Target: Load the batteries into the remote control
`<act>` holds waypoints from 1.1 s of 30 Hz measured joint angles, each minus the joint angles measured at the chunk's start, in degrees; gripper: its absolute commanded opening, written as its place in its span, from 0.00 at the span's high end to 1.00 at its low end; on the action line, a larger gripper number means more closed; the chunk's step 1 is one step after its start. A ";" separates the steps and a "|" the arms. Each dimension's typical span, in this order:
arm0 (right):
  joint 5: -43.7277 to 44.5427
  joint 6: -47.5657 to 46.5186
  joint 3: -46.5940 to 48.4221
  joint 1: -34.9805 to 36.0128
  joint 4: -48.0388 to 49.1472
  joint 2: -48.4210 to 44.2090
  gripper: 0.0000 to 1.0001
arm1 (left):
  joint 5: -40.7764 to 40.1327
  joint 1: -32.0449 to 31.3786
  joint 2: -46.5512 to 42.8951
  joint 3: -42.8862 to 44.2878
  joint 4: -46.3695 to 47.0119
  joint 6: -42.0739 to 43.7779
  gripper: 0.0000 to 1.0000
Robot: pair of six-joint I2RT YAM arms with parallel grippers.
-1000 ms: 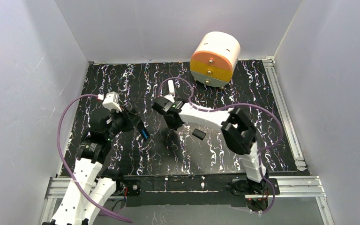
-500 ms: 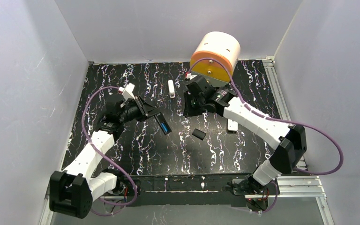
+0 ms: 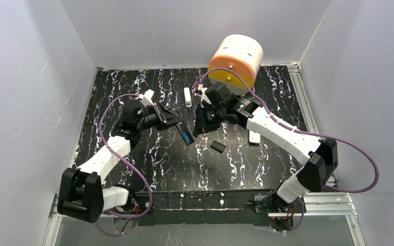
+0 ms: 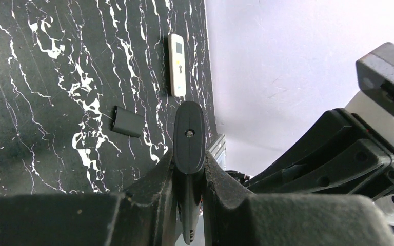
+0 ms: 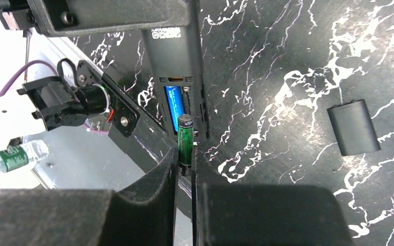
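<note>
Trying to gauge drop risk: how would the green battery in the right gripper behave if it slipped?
The green battery is a smooth cylinder, so it would probably roll on the flat table. It looks rigid, unlikely to bend. The right gripper pinches only one end, so pressing it against the remote might pivot it.
</note>
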 measured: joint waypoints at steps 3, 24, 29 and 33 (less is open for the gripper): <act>-1.40 -0.37 0.00 0.55 0.00 0.76 0.87 | 0.52 0.00 0.00 0.00 0.50 -0.46 1.00; -0.22 -1.27 0.02 2.78 -0.17 4.42 0.83 | 1.79 0.00 0.00 0.00 0.94 -0.79 1.00; 0.79 -1.31 0.20 3.19 -0.50 4.70 0.79 | 1.97 0.00 0.00 0.00 0.92 -0.79 1.00; 1.53 -1.53 0.63 3.65 -1.38 5.31 0.75 | 2.03 0.00 0.00 0.00 0.72 -0.57 1.00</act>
